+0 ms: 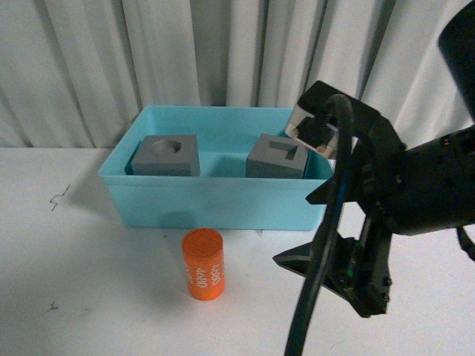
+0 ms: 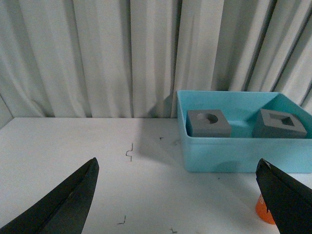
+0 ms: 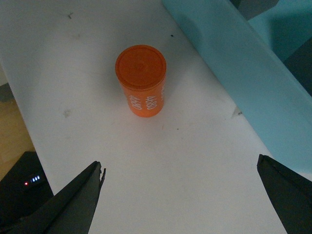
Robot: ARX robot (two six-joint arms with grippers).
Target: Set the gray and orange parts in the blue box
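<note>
The blue box (image 1: 215,202) stands at the back of the white table. Inside it sit the gray cube with a round recess (image 1: 167,156) on the left and the gray cube with a rectangular hole (image 1: 277,157) on the right. The orange cylinder (image 1: 203,263) with white digits stands upright on the table just in front of the box. My right gripper (image 1: 326,278) is open and empty, to the right of the cylinder and apart from it; in its wrist view (image 3: 180,163) the cylinder (image 3: 142,80) lies ahead of the jaws. My left gripper (image 2: 176,163) is open and empty, facing the box (image 2: 234,153).
A white curtain (image 1: 223,52) hangs behind the table. In the right wrist view the table edge runs past a black device with small lights (image 3: 24,185) and wooden floor. Small dark marks (image 2: 129,152) dot the table left of the box.
</note>
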